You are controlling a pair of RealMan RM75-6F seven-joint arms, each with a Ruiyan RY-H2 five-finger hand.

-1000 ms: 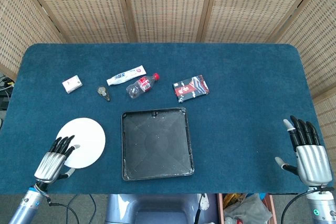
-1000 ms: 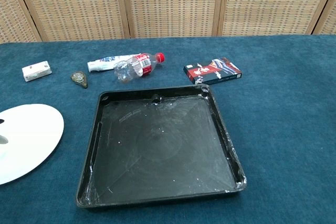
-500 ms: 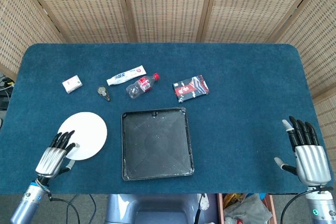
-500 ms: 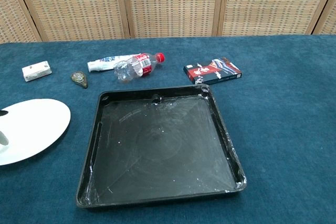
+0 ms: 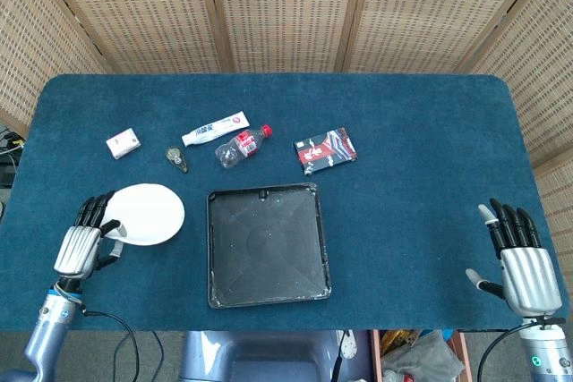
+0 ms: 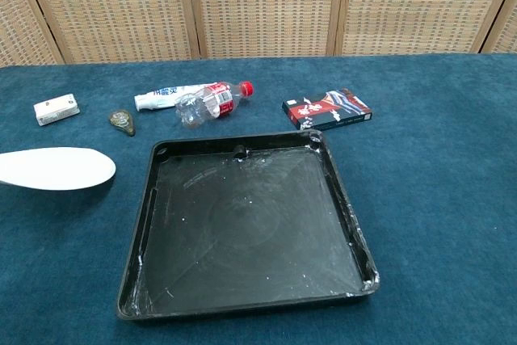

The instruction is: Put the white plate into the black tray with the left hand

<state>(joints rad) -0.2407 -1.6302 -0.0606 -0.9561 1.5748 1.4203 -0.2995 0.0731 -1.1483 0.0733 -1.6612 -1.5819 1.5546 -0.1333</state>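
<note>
My left hand grips the near-left rim of the white plate, which hangs lifted above the table, left of the black tray. In the chest view the white plate appears nearly edge-on at the left border, level with the far part of the black tray; the left hand itself is out of that frame. The tray is empty, with pale smears inside. My right hand is held open above the table's near right corner, fingers spread, holding nothing.
Along the far side lie a small white box, a small dark oval item, a white tube, a clear bottle with a red cap and a red and black packet. Wicker screens stand behind the blue table.
The left hand has raised the plate off the table and carried it away from me and slightly right, towards the tray. It now looks flatter, almost edge-on. The right hand has barely moved.
</note>
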